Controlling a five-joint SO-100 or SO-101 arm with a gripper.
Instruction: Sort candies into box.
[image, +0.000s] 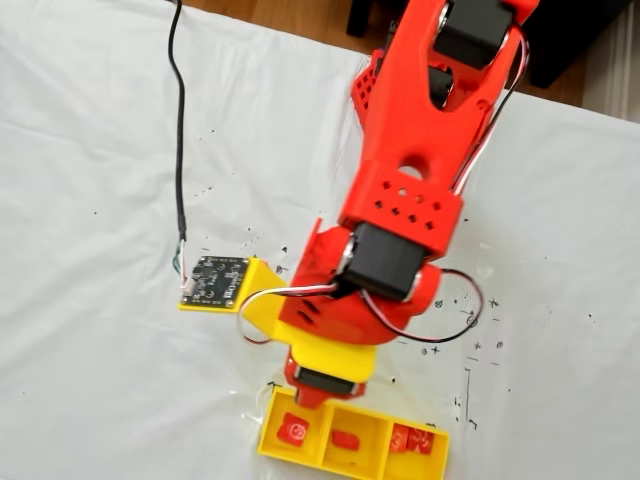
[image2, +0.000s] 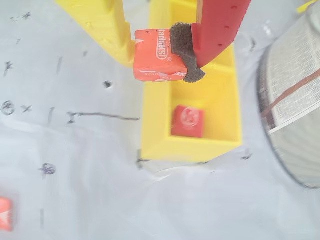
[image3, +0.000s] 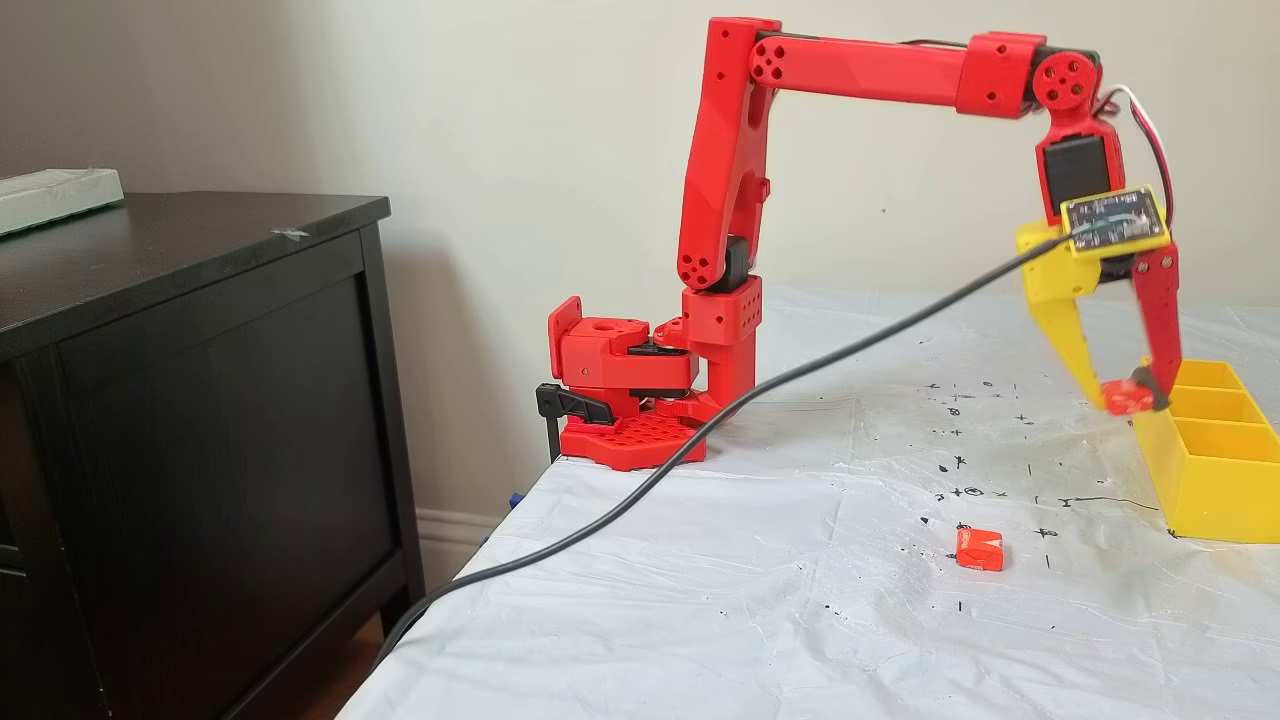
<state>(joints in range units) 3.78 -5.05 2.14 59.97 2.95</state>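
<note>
- We see the box (image3: 1210, 470) as the main obstacle; its near wall stands just below our gripper (image3: 1128, 393) and the candy (image2: 157, 55) it clamps.
- Left of the box in a fixed view, one loose candy (image3: 979, 549) and a black cable (image3: 700, 440) interrupt the open sheet.

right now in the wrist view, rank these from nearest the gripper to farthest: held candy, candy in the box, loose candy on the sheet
1. Held candy, clamped between the fingers, top centre.
2. Candy in the box, just below the gripper, in the near compartment.
3. Loose candy, at the lower left edge on the sheet.
</note>
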